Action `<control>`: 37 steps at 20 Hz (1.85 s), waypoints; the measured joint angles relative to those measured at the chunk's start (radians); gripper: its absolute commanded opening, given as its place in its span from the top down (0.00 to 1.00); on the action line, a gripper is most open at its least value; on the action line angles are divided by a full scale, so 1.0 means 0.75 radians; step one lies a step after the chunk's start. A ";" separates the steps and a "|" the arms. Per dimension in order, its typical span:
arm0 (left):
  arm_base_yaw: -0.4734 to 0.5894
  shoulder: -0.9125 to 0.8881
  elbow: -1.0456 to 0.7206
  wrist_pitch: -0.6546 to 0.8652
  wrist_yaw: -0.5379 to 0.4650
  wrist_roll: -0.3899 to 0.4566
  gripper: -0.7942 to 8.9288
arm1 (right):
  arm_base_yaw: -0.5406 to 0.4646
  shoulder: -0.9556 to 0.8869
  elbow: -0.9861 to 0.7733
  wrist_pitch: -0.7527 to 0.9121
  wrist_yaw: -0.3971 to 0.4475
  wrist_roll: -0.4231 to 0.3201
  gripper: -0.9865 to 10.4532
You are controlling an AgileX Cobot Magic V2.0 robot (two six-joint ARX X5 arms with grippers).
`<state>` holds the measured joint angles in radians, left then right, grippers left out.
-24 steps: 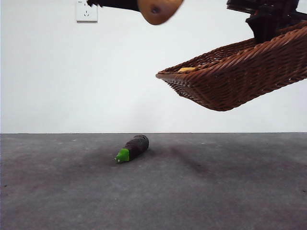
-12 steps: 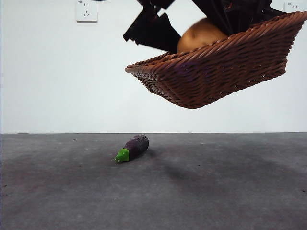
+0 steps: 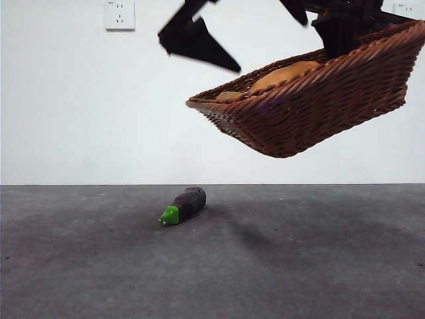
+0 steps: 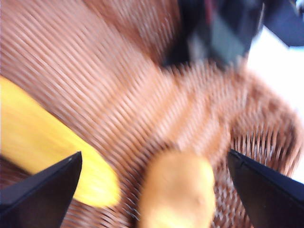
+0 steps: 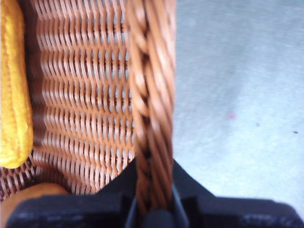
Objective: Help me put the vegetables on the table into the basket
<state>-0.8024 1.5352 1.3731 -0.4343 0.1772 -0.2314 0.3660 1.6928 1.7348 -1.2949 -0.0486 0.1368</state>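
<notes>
The wicker basket (image 3: 312, 106) hangs tilted in the air at the upper right, and my right gripper (image 5: 152, 192) is shut on its braided rim (image 5: 149, 95). Inside it lie the tan potato (image 3: 285, 73) and the yellow corn cob (image 5: 14, 85). My left gripper (image 4: 154, 159) is open just above the basket, over the potato (image 4: 175, 194) and the corn (image 4: 42, 152); one of its black fingers (image 3: 199, 41) shows above the basket's low end. The dark purple vegetable (image 3: 186, 203) with a green cap lies on the table (image 3: 299, 266), below and left of the basket.
A white wall with a socket (image 3: 119, 14) stands behind the table. The right arm's dark body (image 3: 345, 30) sits over the basket's high end.
The potato has left my left gripper and now lies in the basket. That gripper has opened and lifted slightly. The basket has shifted a little to the right.
</notes>
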 measured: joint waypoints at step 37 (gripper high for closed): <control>0.454 0.839 0.451 -0.235 -0.116 0.143 0.90 | -0.528 0.003 0.000 -0.075 -0.096 -0.159 0.92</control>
<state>-0.4618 2.1647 1.7111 -0.6106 0.0898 -0.1238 -0.0299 1.6951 1.7348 -1.3510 -0.1207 0.0177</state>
